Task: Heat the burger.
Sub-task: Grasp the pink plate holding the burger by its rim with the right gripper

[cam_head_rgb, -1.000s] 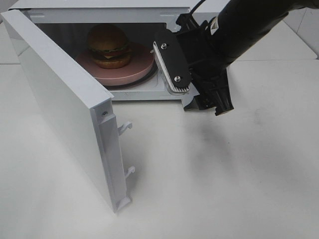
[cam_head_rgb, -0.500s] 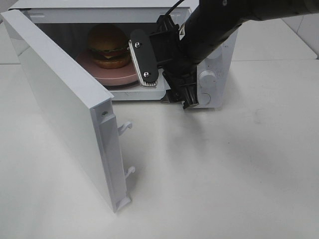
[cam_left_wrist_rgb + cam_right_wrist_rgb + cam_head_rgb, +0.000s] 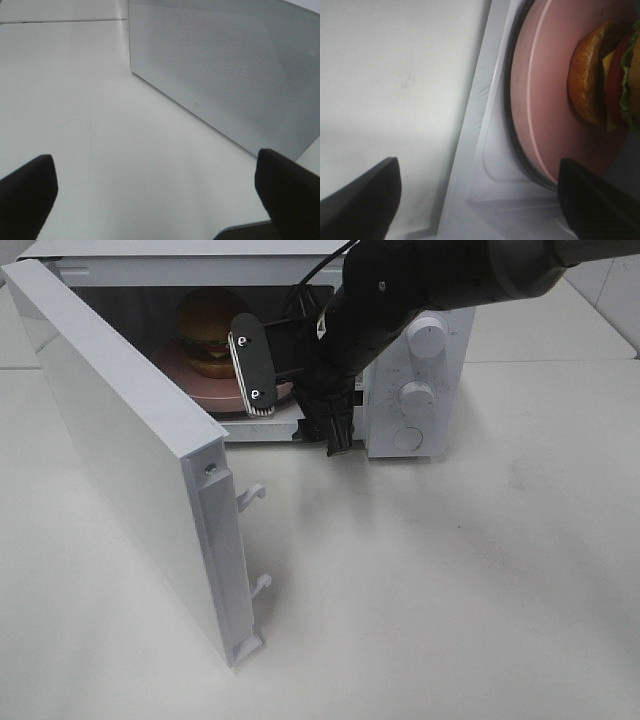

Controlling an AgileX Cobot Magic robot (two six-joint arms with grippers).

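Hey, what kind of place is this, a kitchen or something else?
Probably a lab-style mock kitchen: a bare white table, a white microwave with its door open, and a burger on a pink plate inside.

**White table, one microwave on it**

The table is plain white, with faint scuffs and a seam line at about 3 o'clock near the far edge. A white microwave stands directly on it at 12 o'clock. Its door hangs open, swung out toward 8 o'clock over the bare surface.
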